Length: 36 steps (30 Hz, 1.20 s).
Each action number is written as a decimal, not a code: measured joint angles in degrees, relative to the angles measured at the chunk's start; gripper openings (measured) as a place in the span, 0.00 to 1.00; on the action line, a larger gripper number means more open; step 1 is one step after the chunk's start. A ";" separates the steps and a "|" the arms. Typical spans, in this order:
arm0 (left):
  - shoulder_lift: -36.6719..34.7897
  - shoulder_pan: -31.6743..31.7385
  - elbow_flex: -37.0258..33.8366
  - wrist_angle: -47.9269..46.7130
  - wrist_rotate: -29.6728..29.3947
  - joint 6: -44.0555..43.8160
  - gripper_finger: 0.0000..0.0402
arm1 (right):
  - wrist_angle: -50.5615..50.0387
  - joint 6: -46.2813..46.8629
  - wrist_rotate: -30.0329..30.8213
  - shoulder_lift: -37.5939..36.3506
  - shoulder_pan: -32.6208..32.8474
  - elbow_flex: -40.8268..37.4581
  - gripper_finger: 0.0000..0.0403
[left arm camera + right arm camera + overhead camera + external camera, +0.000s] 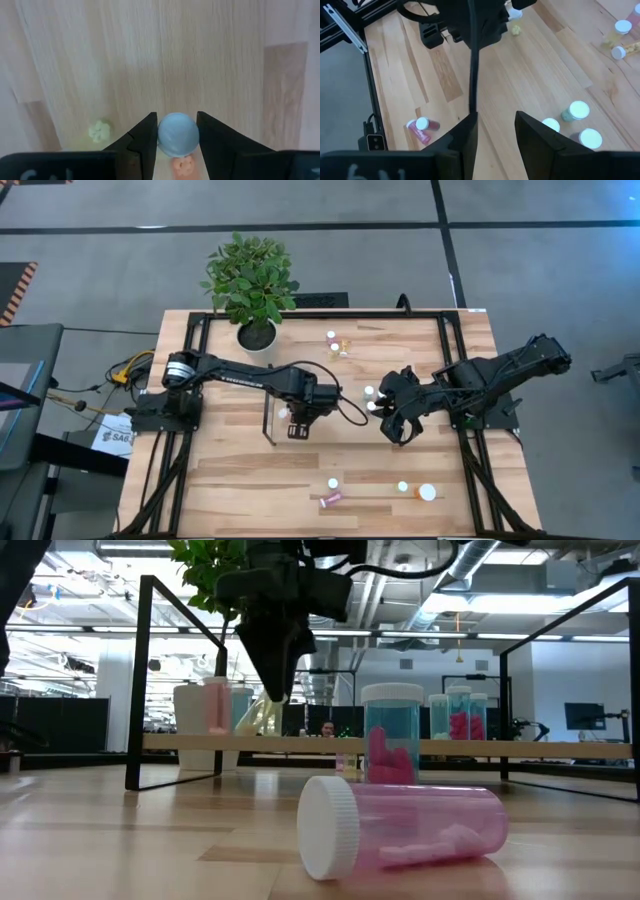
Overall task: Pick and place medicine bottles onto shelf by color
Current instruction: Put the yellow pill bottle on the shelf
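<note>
My left gripper (297, 422) points straight down over the left part of the shelf (420, 746), shut on a bottle whose white cap (178, 134) shows from above; its yellow body shows below the fingers. A pink bottle (217, 705) stands on the shelf just left of it. Teal and pink bottles (452, 715) stand farther right on the shelf. My right gripper (496, 131) hangs open in the air above them (393, 428), touching nothing. My left gripper has the bottle's white cap (165, 137) between its two fingers (142, 140), one on each side. The fingers come from above, pointing down. The bottle is tilted below them. I cannot tell whether its base rests on the shelf.
Near the front edge a pink bottle (400, 830) lies on its side and a teal one (392, 735) stands behind it. A wider orange-white bottle (428, 492) and a small one (403, 487) stand to their right. Yellow bottles (335, 345) and a potted plant (255, 290) are at the back.
</note>
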 joint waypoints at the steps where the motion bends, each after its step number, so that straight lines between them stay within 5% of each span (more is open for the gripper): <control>1: -0.22 -0.04 -0.02 0.00 -0.54 0.26 0.28 | 0.02 0.00 0.00 0.00 0.00 0.00 0.38; 11: -3.46 0.15 0.02 3.32 -1.53 0.26 0.26 | 0.31 0.00 0.00 0.02 0.00 0.00 0.38; 36: -3.50 3.91 -9.70 33.68 -6.41 -7.95 0.26 | 0.39 0.00 0.02 0.02 0.01 0.00 0.38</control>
